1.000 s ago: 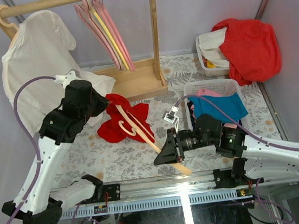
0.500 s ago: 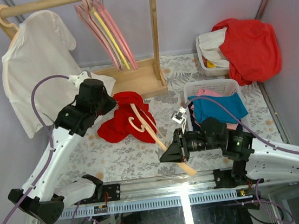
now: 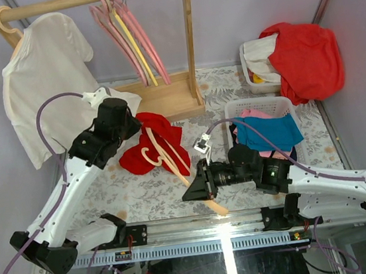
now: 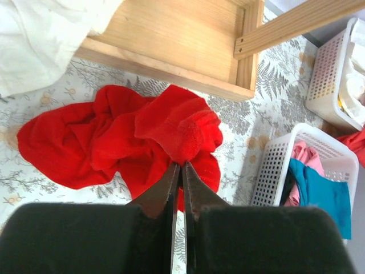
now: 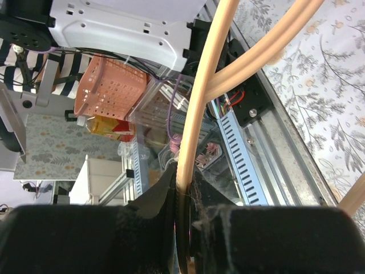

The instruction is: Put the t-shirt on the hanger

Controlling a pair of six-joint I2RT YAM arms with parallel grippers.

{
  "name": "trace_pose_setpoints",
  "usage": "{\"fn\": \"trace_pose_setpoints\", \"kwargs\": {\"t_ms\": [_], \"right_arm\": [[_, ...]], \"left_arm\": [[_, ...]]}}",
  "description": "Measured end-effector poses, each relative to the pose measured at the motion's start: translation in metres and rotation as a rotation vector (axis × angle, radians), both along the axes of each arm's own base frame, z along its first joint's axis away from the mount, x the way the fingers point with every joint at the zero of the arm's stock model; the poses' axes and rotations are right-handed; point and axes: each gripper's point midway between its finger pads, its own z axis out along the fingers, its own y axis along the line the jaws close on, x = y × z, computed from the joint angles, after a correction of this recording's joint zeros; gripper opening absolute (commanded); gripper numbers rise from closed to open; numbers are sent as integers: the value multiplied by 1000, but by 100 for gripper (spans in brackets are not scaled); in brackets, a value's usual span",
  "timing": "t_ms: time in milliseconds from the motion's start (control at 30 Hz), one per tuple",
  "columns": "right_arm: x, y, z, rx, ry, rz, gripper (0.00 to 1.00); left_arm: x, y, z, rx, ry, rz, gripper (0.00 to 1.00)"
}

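Three views split the scene between them. Only the top view takes in the whole patterned table (image 3: pixel 142 189). The wooden rack (image 3: pixel 169 102) stands at its far side with a white t-shirt (image 3: pixel 42 81) hung at the left end. A red-orange garment (image 3: pixel 306 55) is draped over a tub (image 3: pixel 249 68) in the far right corner. A white basket (image 3: pixel 260 109) holding blue cloth (image 3: pixel 269 133) sits right of centre. The red t-shirt (image 3: pixel 142 157) lies crumpled on the table in front of the rack's base. The pale wooden hanger (image 3: pixel 171 162) is held slanted in the air above it, hook over the cloth, its lower end close to the table's near edge. Pink hangers (image 3: pixel 116 31) and a yellow hanger (image 3: pixel 135 46) hang from the rack's bar. From above, the left gripper (image 3: pixel 132 128) is hidden under its own wrist at the t-shirt's far left edge. The left wrist view settles it, showing the fingers (image 4: pixel 197 191) pressed together in the air above the red cloth. The right gripper (image 3: pixel 191 193) sits on the hanger's near part, and its wrist view shows it clamped on one wooden arm. That view also shows an orange crate (image 5: pixel 105 85) and a metal rail (image 5: pixel 251 165) below the table. The hanger's hook falls outside that frame, and the t-shirt's collar and label cannot be made out in any view.
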Motion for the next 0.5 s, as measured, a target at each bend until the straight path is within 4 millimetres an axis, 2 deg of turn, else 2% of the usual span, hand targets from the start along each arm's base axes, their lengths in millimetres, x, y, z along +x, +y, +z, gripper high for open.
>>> {"fn": "trace_pose_setpoints", "kwargs": {"t_ms": [167, 267, 333, 500], "right_arm": [[-3, 20, 15, 36, -1, 24, 0], [-2, 31, 33, 66, -11, 30, 0], [2, 41, 51, 82, -26, 32, 0], [16, 72, 110, 136, -96, 27, 0]], "left_arm": [[2, 18, 12, 55, -26, 57, 3], [5, 33, 34, 69, -64, 98, 3], [6, 49, 58, 71, -100, 139, 4], [0, 84, 144, 72, -240, 229, 4]]}}
